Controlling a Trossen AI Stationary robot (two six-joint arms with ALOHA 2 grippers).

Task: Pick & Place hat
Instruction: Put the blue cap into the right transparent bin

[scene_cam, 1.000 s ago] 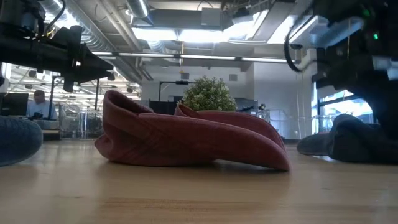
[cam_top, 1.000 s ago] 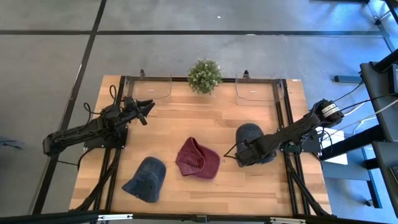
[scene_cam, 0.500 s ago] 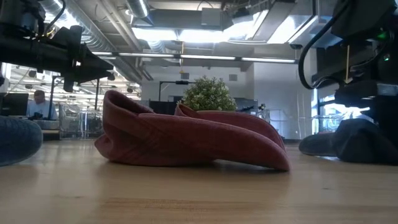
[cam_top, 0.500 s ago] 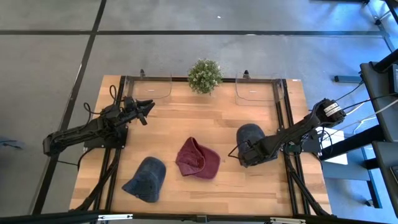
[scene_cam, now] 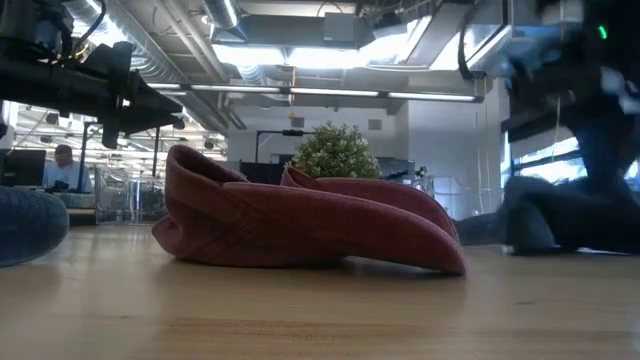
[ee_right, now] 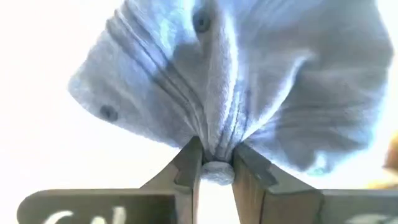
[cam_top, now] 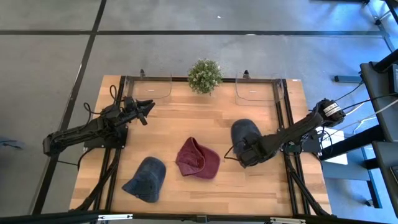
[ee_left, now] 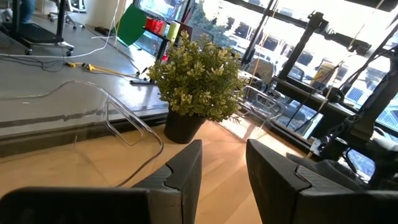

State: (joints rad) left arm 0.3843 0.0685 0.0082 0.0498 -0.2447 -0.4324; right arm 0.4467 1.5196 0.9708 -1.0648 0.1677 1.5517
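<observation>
Gripping a bunched fold of the dark grey hat, our right gripper sits clenched at the table's right side; our left gripper waits parted at left rear, holding nothing.

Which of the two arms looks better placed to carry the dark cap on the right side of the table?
The right one. Its pincer is already pinched on the dark cap. The left pincer hovers open near the table's far left, holding nothing.

Grey floor around the table; ceiling lights overhead.
</observation>
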